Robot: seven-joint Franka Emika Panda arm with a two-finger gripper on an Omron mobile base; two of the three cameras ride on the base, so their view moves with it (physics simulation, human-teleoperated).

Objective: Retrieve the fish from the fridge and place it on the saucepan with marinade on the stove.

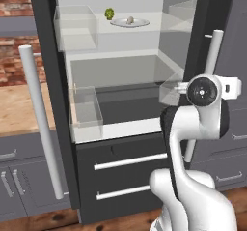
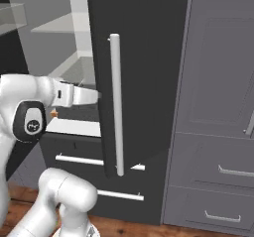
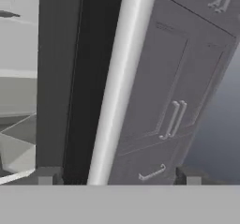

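Note:
The fridge (image 1: 120,70) stands open, with a white interior, clear shelves and two dark drawers (image 1: 130,161) below. The fish is hidden from view; the saucepan, the marinade and the stove are out of view. My gripper (image 3: 117,177) is open, its two fingertips (image 3: 47,176) standing wide apart on either side of the pale cylindrical handle (image 3: 122,78) of the right fridge door (image 2: 144,57). In the right base view my hand reaches to that handle (image 2: 115,102) from the left, in front of the door's edge.
A white plate (image 1: 140,24) with a beige lump and a small green item (image 1: 109,13) sit on the upper shelf. Clear bins (image 1: 76,27) hang inside the left door, whose long handle (image 1: 41,123) stands in front. Grey cabinets (image 2: 218,107) flank the right.

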